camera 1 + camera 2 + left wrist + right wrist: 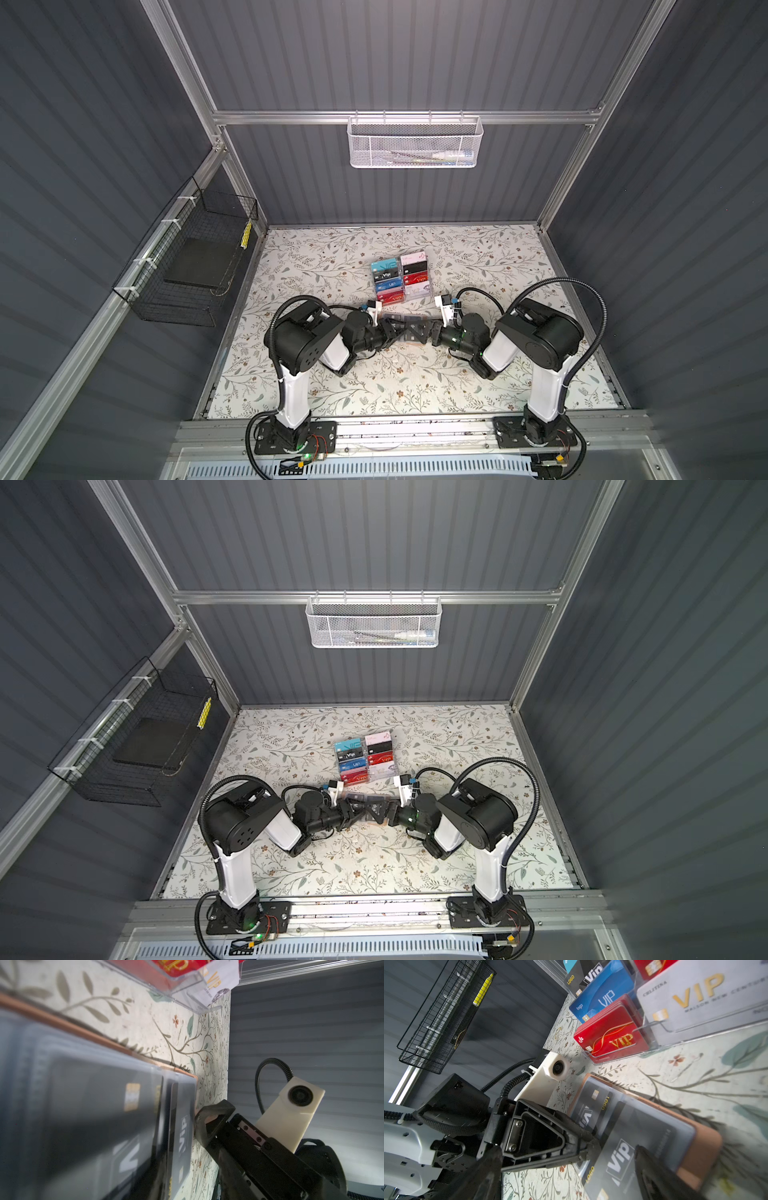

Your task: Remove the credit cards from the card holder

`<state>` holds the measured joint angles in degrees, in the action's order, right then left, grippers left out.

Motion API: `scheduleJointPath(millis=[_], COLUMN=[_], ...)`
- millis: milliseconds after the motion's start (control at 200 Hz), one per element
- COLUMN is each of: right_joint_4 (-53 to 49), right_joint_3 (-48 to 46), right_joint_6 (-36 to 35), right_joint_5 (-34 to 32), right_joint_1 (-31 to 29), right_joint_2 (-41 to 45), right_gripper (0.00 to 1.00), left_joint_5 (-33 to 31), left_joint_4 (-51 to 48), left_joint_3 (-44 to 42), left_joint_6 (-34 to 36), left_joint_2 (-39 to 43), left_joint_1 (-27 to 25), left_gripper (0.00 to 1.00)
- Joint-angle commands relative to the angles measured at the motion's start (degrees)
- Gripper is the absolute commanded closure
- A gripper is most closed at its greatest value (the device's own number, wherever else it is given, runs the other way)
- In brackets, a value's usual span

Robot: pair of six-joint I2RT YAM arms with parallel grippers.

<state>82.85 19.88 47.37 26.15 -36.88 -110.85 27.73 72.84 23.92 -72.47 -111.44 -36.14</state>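
Floral table (pixel 316 266), grey ribbed walls: both claws meet at the holder (pixel 664 1126), which lies open and flat between the arms, just in front of the clear rack (pixel 664 1043).

Black cards sit in its see-through pockets, and one black card (pixel 618 1159) has its end towards the left claw (pixel 583 1148). The cards look light, stiff and slick, too thin to lift off flat, so they are best nipped by an exposed short edge and slid out along the pocket. The holder looks light and limp, likely to drag along unless pinned. The left claw's tips are at that card's end with the jaws partly apart; whether they pinch it, I cannot tell. The right claw (pixel 428 330) is spread wide and grips nothing, with one finger (pixel 207 1122) touching the holder's tan edge.
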Motion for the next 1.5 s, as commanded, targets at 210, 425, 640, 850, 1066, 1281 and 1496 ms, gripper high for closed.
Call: scheduleJointPath(millis=[210,425,640,850,1066,1281,1496], right_joint_4=[-16.59,-16.41,-16.32,-16.27,-16.49,-15.72,-15.75], right_joint_3=[-2.83,-2.83,-2.83,-2.83,-2.57,-2.65,-3.68], right_joint_6=[2.35,2.61,2.80,2.74,2.72,2.82,3.38], right_joint_5=[0.22,0.48,0.83,1.27,1.53,1.79,2.76], right_joint_1=[-0.41,-0.32,-0.06,0.36,0.52,0.75,1.65], right_joint_2=[-5.09,-5.19,-5.09,-5.08,-5.25,-5.49,-2.57], right_gripper=[0.01,0.01,0.01,0.01,0.01,0.01,0.01], left_joint_5=[0.23,0.62,0.67,0.62,0.25,0.02,-0.74], left_joint_4=[0.58,1.98,-0.17,-3.59,-6.19,-7.26,-7.23], left_joint_3=[-1.40,-1.43,-0.33,0.83,2.09,2.80,2.19], left_joint_6=[1.10,1.58,3.27,6.09,8.67,9.45,9.77], left_joint_2=[-2.15,-2.29,-1.50,-0.09,0.87,0.87,0.60], left_joint_1=[-1.12,-1.26,-1.74,-2.09,-2.60,-3.06,-3.31], left_gripper=[0.67,0.71,0.73,0.73,0.75,0.78,0.81])
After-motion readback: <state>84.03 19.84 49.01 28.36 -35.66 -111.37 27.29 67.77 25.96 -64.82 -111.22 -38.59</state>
